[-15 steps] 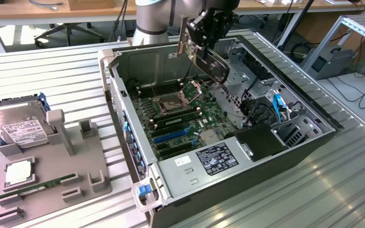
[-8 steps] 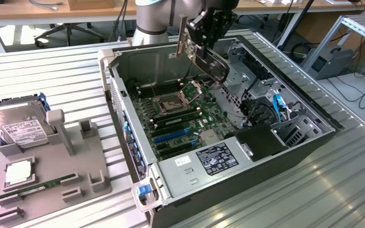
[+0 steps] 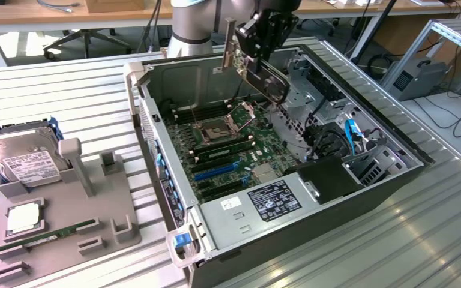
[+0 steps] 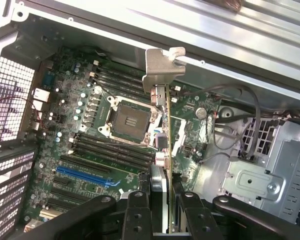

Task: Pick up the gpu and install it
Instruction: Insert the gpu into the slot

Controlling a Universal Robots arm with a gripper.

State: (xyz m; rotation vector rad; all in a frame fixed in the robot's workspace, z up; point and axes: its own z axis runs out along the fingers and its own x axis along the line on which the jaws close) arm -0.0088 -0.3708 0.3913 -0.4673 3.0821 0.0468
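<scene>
Claw (image 3: 256,55) grips gpu (image 3: 272,84) (held on edge) above open case (image 3: 326,231).

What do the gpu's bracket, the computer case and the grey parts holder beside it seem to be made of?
Bracket on the gpu: thin bent sheet with a dull silver sheen, so probably bare steel.
Computer case: folded, perforated sheet metal, unpainted grey inside, dark outside.
Parts holder: matte grey with chunky posts and no shine, likely plastic.
</scene>
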